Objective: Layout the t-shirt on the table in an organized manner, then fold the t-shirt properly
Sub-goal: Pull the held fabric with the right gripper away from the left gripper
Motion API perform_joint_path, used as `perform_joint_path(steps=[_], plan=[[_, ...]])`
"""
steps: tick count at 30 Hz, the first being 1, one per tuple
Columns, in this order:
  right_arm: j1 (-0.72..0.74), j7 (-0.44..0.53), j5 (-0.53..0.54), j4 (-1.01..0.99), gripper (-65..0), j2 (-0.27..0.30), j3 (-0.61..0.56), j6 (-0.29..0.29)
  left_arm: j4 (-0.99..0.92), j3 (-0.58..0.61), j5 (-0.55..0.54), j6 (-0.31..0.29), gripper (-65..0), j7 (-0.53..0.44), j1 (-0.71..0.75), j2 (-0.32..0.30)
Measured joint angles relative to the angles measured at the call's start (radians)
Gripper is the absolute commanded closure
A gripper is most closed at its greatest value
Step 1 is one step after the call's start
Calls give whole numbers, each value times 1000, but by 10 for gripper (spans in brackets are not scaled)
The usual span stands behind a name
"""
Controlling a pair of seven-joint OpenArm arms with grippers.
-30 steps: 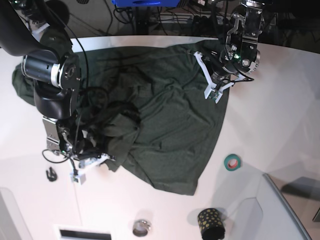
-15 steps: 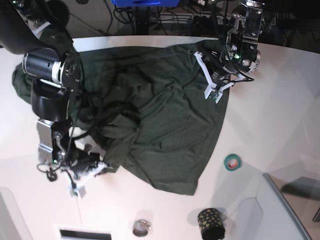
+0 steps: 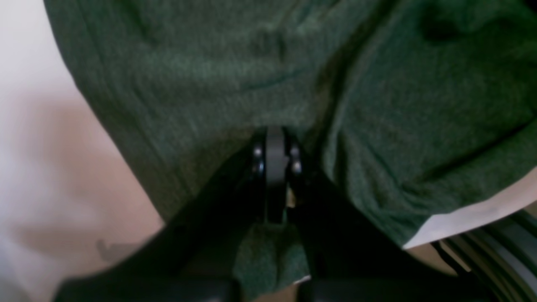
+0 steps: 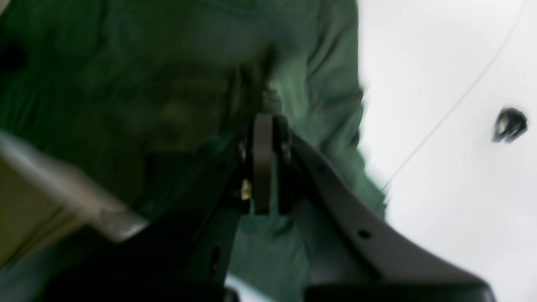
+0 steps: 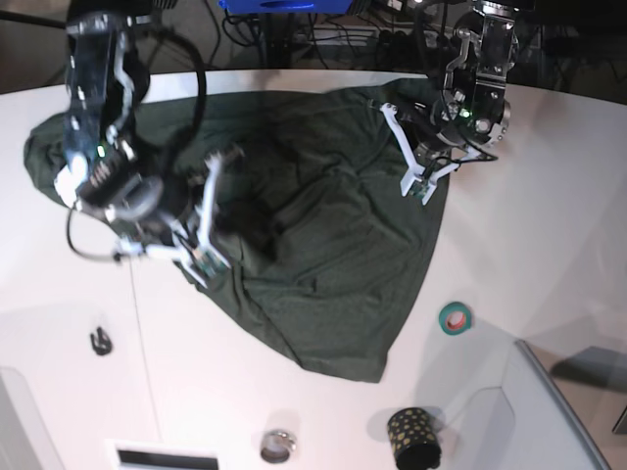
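The dark green t-shirt (image 5: 333, 225) lies crumpled across the white table (image 5: 549, 215), bunched toward the left and with a pointed flap toward the front. My right gripper (image 5: 208, 262), on the left of the base view, is shut on a fold of the shirt near its left-front part; the right wrist view shows green cloth (image 4: 293, 84) pinched in the right gripper (image 4: 264, 167). My left gripper (image 5: 421, 191) is shut on the shirt's far right edge. In the left wrist view the left gripper (image 3: 275, 167) clamps fabric (image 3: 209, 75) just above the table.
A teal tape roll (image 5: 455, 317) lies right of the shirt's front flap. A black dotted cup (image 5: 412, 437), a small metal ring (image 5: 278, 446) and a black clip (image 5: 99, 341) sit near the front. A grey bin corner (image 5: 568, 411) stands at the front right.
My right arm has moved from the shirt's front-left hem up and toward the centre, its gripper closing on fabric and carrying the fold along. The left arm has not moved.
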Motion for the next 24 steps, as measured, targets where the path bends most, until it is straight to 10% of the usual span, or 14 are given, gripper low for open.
perform_joint_path(steps=[6, 14, 24], plan=[[-125, -17, -9, -77, -48, 2, 6, 2, -7, 0, 5, 0, 0, 2, -14, 2], [-87, 24, -21, -20, -456, 69, 149, 0, -6, 1, 5, 0, 0, 8, -12, 2], [123, 196, -22, -493, -459, 126, 300, -3, -5, 1, 5, 0, 0, 1, -7, 0]])
